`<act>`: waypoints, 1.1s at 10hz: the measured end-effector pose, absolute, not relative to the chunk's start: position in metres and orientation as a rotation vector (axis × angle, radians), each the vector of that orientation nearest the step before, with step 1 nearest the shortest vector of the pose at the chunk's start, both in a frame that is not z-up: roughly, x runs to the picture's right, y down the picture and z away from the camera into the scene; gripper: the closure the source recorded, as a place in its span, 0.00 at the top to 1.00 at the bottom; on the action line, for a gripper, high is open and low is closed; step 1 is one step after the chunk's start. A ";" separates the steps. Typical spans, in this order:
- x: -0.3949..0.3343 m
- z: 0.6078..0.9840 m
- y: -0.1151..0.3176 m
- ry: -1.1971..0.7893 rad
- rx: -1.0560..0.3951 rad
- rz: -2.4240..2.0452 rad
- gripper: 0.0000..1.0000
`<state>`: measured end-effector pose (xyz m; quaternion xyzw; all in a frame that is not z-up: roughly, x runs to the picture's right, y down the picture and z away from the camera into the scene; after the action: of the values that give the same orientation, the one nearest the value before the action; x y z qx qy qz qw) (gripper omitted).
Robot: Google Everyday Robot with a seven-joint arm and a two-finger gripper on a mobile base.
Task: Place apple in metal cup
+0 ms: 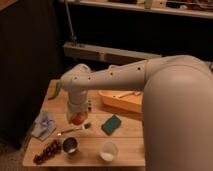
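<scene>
Camera view, one item in hand: pincer closed on the apple, held above the wooden surface just behind a fork, with the metal cup standing nearer the front edge between a grape bunch and a white cup. Risks, as judged: the apple looks about as wide as the cup mouth, so an off-centre release could leave it perched on the rim, send it rolling, or tip the cup. Brands, labels, writing: none legible.

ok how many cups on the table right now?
2. The metal cup near the table's front edge, beside the grapes; the white cup right of it. The gripper, shut on the apple, hangs just behind the metal cup; the arm could hide more.
</scene>
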<state>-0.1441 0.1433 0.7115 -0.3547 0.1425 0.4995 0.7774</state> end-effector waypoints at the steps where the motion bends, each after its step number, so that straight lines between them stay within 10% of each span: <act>1: -0.152 0.697 0.153 0.262 -0.799 1.043 0.00; 11: -0.170 0.653 0.205 0.137 -0.982 0.821 0.00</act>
<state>-0.1701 0.2049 0.6531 -0.4578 0.0640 0.3826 0.8000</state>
